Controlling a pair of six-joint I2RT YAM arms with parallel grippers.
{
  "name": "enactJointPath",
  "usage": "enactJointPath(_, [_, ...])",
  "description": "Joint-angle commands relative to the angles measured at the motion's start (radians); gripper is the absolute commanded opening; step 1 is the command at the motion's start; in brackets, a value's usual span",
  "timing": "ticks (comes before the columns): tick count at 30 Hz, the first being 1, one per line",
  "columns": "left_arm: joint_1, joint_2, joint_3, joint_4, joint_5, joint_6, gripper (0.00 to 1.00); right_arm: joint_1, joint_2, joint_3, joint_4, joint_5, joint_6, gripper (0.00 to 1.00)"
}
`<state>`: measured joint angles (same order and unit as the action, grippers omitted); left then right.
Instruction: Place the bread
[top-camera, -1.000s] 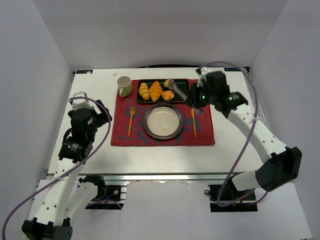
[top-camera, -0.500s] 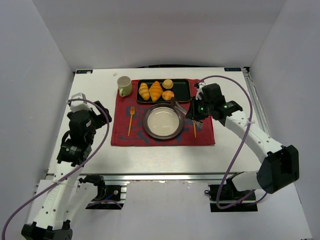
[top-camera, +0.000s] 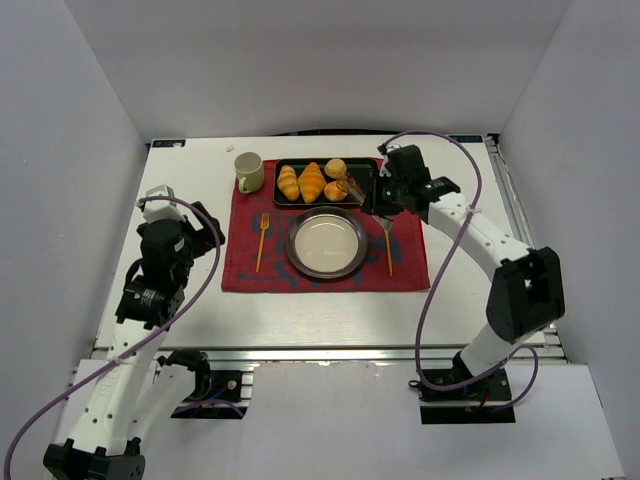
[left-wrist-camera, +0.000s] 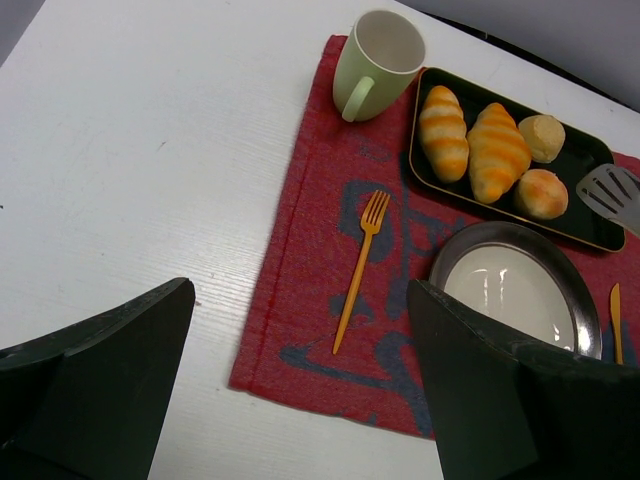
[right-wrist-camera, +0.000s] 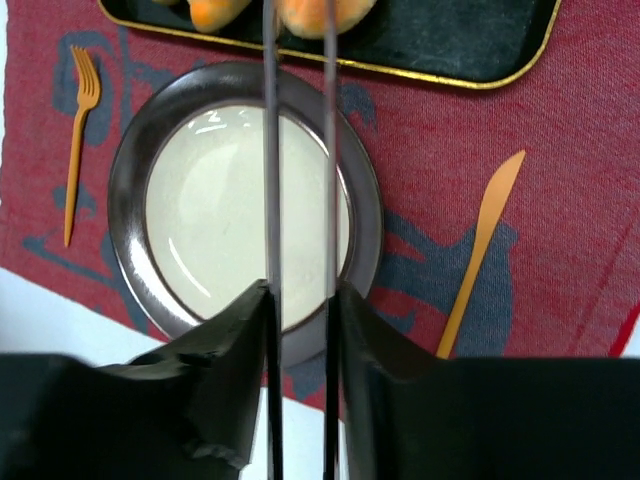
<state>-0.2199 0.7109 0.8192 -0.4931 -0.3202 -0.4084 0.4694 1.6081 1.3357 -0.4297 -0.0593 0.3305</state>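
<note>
The bread (top-camera: 336, 190) is a golden-orange bun at the front right of the black tray (top-camera: 365, 170), also in the left wrist view (left-wrist-camera: 541, 193). My right gripper (top-camera: 385, 197) is shut on metal tongs (top-camera: 353, 187), whose slotted tip sits at the bun's right side. In the right wrist view the gripper (right-wrist-camera: 300, 300) holds the two tong arms (right-wrist-camera: 270, 150), which run over the plate (right-wrist-camera: 125, 190) up to the bun (right-wrist-camera: 350, 10) at the top edge. My left gripper (left-wrist-camera: 300, 380) is open and empty, over the table left of the mat.
A paler bun (top-camera: 336, 167) and two croissants (top-camera: 312, 182) share the tray. The grey plate (top-camera: 292, 243) lies on a red mat (top-camera: 240, 260) between an orange fork (top-camera: 262, 240) and an orange knife (top-camera: 388, 245). A green mug (top-camera: 249, 172) stands at the mat's back left.
My right gripper carried the tongs from the back of the tray towards the plate's rim, then back up beside the golden-orange bun. The breads and the left arm stayed put.
</note>
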Motion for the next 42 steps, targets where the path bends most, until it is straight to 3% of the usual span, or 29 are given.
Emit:
enactJointPath(1, [-0.004,-0.001,0.005,0.007,0.013,0.005,0.98,-0.011,0.028,0.072,0.048,-0.014,0.004,0.39])
enactJointPath(9, [-0.004,0.009,0.001,0.002,0.001,0.019,0.98,-0.020,0.079,0.077,0.068,-0.031,-0.002,0.55])
enactJointPath(28, [-0.004,0.016,0.012,-0.010,-0.020,0.042,0.98,-0.020,0.202,0.088,0.055,-0.065,-0.041,0.57])
enactJointPath(36, [-0.004,0.024,0.015,-0.012,-0.020,0.043,0.98,-0.020,0.210,0.106,0.049,-0.066,-0.042,0.20])
enactJointPath(42, [-0.004,0.021,0.015,-0.015,-0.017,0.042,0.98,-0.020,0.145,0.132,0.036,-0.042,-0.039,0.15])
